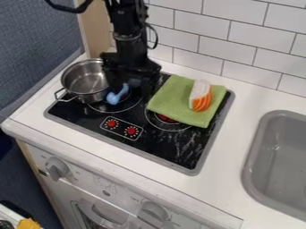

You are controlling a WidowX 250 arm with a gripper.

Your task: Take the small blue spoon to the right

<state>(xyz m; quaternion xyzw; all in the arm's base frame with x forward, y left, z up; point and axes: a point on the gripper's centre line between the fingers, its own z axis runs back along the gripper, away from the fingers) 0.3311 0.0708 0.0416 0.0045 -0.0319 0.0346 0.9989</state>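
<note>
The small blue spoon [115, 97] is seen on the black stovetop [180, 154], just beside the metal pot [85, 83], below the black gripper [133, 79]. Whether the jaws are clenched or released cannot be told. Toy salmon [201, 95] is held up by a green cloth [170, 99].

the stove [177, 151] was set in the counter [252, 96], left of the sink [281, 115], with the wall [200, 27] behind both. the pot [87, 85] stood at the stove's back left corner. just right of the pot, over the stove's left half, was the spoon [115, 97]. well to the spoon's right, near the stove's back right corner, lay the cloth [170, 98], with the toy fish piece [201, 96] on its right part.
</note>
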